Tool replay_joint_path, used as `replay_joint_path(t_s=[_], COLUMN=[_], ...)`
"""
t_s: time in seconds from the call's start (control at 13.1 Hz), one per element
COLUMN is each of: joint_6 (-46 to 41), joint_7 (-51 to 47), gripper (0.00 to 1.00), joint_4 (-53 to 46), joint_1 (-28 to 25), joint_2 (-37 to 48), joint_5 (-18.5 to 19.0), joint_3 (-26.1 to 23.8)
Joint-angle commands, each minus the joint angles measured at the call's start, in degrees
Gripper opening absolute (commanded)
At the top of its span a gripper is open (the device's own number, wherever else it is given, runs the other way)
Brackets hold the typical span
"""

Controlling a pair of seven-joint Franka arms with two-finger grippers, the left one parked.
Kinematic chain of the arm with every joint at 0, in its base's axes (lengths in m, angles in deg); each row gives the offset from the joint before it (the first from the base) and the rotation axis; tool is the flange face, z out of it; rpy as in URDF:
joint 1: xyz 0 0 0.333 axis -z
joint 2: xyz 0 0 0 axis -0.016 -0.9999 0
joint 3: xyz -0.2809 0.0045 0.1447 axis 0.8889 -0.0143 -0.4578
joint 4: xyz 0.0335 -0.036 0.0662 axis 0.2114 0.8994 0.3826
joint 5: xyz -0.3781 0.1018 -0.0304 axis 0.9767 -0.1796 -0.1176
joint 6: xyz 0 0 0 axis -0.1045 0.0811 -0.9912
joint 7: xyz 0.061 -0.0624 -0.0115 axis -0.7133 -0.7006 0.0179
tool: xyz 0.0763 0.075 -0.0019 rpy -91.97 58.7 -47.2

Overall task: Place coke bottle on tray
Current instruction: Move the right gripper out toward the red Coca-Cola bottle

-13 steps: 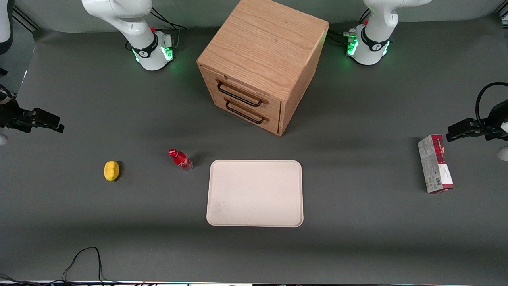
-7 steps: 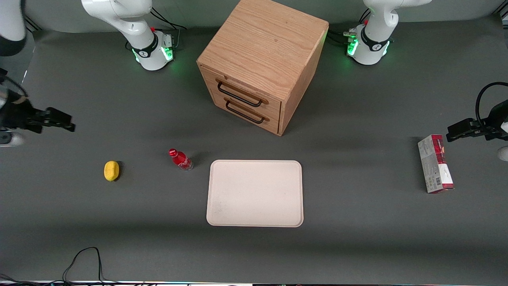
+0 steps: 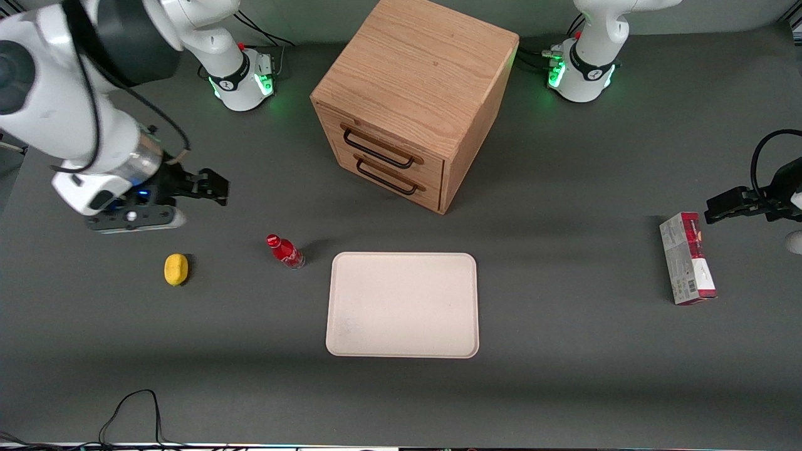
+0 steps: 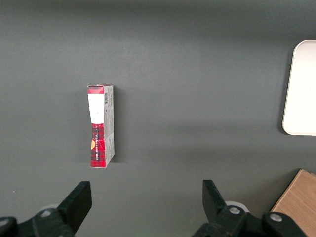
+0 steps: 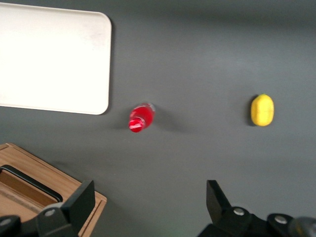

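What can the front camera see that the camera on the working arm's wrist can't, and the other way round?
Only the front view shows the red-and-grey carton toward the parked arm's end of the table, and the whole working arm with its gripper above the table, apart from the bottle. The wrist view adds no object of its own; it shows the open fingers close up. Both show the coke bottle, tray, lemon and wooden drawer cabinet.

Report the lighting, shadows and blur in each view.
Front view: even overhead light; the wooden drawer cabinet casts a soft shadow on the table; green glow at both arm bases; the right arm is motion-smeared, its open gripper sharper, above the table farther from the camera than the coke bottle. Right wrist view: bottle and lemon slightly soft; tray washed out. Left wrist view: carton crisp.
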Motion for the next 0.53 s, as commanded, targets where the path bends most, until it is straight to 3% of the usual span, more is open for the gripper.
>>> replay_joint_path(t_s=[0.0, 0.15, 0.46], joint_6=[1.5, 3.7, 16.7], joint_7=[-1.2, -1.2, -0.9], gripper=[1.00, 1.00, 1.00], joint_4=[0.0, 1.8, 13.4], joint_1=[-1.7, -1.7, -2.6], joint_2=[-0.3, -0.9, -0.8], joint_5=[-2.0, -3.0, -3.0], joint_3=[0.7, 0.7, 0.7])
